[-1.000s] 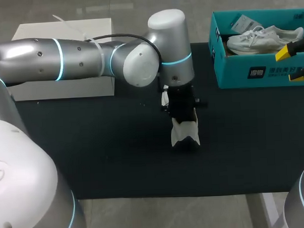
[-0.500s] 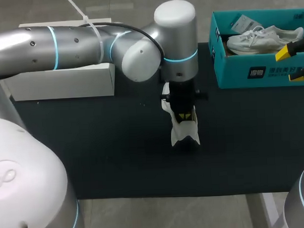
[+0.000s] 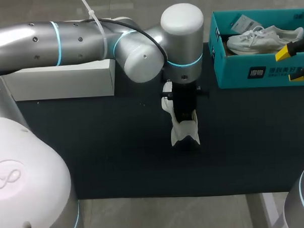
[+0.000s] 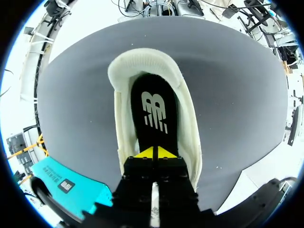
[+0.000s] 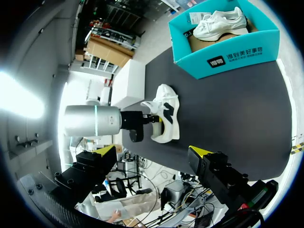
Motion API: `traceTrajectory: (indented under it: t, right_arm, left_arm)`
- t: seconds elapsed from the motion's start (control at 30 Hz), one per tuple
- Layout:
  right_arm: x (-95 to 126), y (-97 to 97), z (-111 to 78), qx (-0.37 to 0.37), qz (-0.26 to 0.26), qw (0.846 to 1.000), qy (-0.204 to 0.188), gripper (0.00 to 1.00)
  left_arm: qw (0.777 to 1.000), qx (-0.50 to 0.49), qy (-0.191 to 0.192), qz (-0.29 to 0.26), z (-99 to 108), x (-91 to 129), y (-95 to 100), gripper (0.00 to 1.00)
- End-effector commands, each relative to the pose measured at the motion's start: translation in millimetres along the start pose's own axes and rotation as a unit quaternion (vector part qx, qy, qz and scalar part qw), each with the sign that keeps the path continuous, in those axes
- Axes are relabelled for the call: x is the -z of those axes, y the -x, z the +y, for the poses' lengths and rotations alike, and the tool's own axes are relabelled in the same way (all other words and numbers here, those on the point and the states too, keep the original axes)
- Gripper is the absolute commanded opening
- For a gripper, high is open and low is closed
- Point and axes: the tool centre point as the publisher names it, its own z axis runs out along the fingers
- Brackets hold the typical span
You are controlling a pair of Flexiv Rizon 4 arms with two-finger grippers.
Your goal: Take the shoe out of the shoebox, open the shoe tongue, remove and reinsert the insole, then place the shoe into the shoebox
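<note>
Left arm (image 3: 88,41) edged right, hiding shoe (image 3: 185,133) toe; left end effector (image 4: 153,153) closed at insole (image 4: 154,109); right end effector (image 5: 152,152) spread.

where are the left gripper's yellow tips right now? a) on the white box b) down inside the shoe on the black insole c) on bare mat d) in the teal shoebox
b: the left wrist view shows the left gripper tips on the black insole, inside the white shoe.
</note>
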Motion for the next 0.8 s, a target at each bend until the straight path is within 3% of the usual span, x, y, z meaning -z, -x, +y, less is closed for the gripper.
traceTrajectory:
  t: [0.03,0.33,0.4,0.47,0.53,0.6,0.8]
  right_arm:
    - [-0.4,-0.1,-0.4,-0.001,-0.001,1.0,0.0,1.0]
    - [-0.4,-0.1,-0.4,-0.001,-0.001,1.0,0.0,1.0]
    - [-0.4,-0.1,-0.4,-0.001,-0.001,1.0,0.0,1.0]
    - [-0.4,-0.1,-0.4,-0.001,-0.001,1.0,0.0,1.0]
    - [-0.4,-0.1,-0.4,-0.001,-0.001,1.0,0.0,1.0]
    - [-0.4,-0.1,-0.4,-0.001,-0.001,1.0,0.0,1.0]
    - [-0.4,-0.1,-0.4,-0.001,-0.001,1.0,0.0,1.0]
  left_arm:
    - [1.0,0.006,-0.001,0.003,5.5,2.1,-5.6,0.0]
    - [1.0,0.005,-0.002,0.006,8.7,3.2,-13.5,0.02]
    - [1.0,0.008,0.004,0.006,8.5,4.5,-13.7,0.25]
    - [1.0,0.009,0.007,0.004,9.1,6.1,-13.9,0.42]
    - [1.0,0.009,0.006,0.003,9.6,6.7,-14.1,0.51]
    - [1.0,0.006,0.005,0.001,9.3,7.6,-13.6,0.71]
    - [1.0,-0.004,-0.001,-0.005,6.4,9.4,-12.2,0.77]
